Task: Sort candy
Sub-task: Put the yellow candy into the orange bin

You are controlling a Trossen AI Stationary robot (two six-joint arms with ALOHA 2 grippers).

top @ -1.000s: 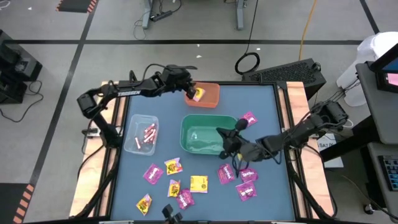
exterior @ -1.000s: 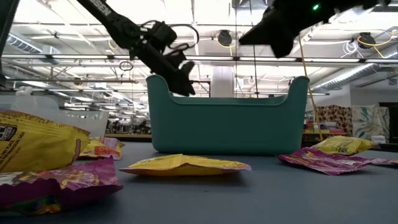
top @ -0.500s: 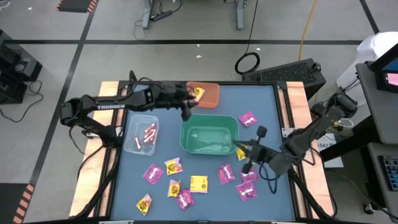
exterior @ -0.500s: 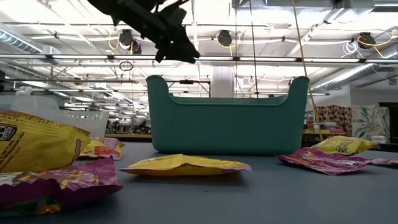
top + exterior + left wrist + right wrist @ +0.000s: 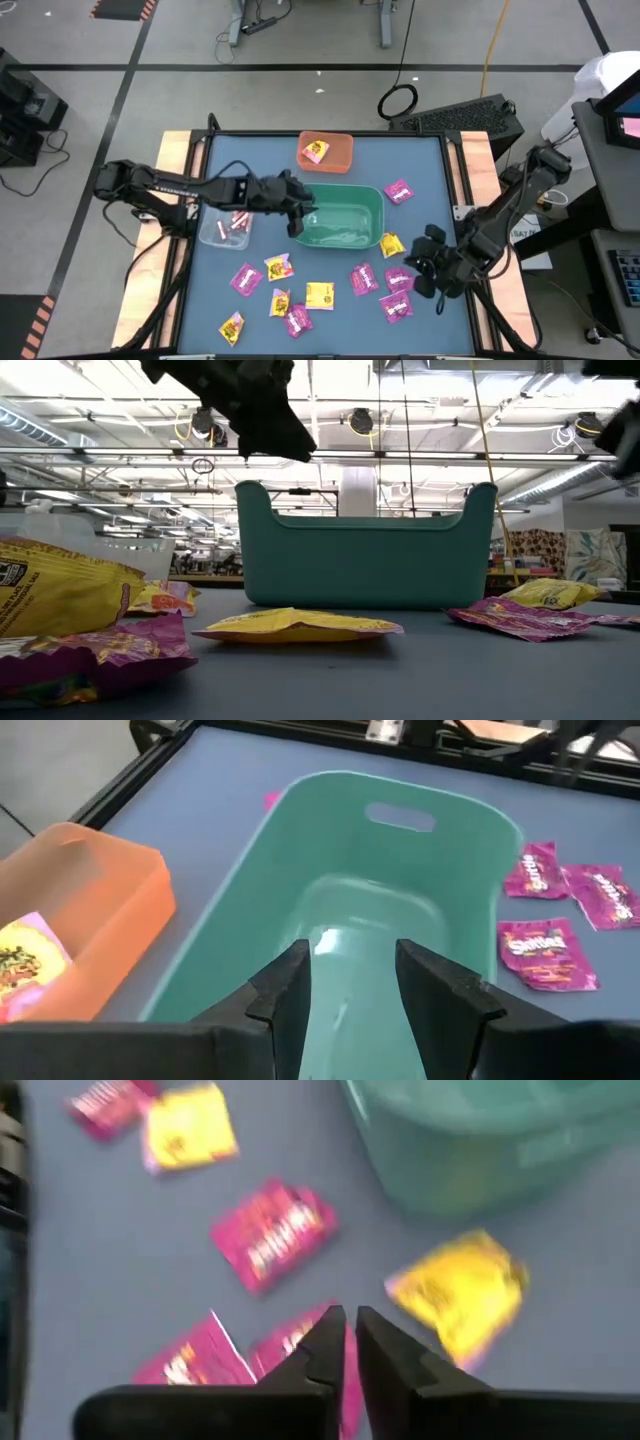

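Observation:
Candy lies on the blue table near its near edge: magenta packets (image 5: 363,279) (image 5: 246,278) and yellow packets (image 5: 319,294) (image 5: 390,243). A yellow-pink packet (image 5: 318,151) lies in the orange bin (image 5: 340,158), and pink-white sticks (image 5: 238,215) lie in the clear bin (image 5: 213,228). My left gripper (image 5: 297,222) (image 5: 350,960) hangs open over the left rim of the green bin (image 5: 338,215) (image 5: 380,890), holding nothing. My right gripper (image 5: 415,268) (image 5: 348,1320) is shut and empty above the magenta packets (image 5: 275,1240) right of that bin.
The green bin (image 5: 365,545) stands mid-table with nothing in it that I can see; the orange bin is at the far edge and the clear bin at the left. One magenta packet (image 5: 399,190) lies alone right of the green bin. Wooden side rails (image 5: 178,150) border the table.
My left gripper has drawn back from the orange bin at the far edge toward the near side and now hangs over the green bin's left rim; the packet stays in the orange bin. My right gripper has swung from over the green bin toward the table's right and near side.

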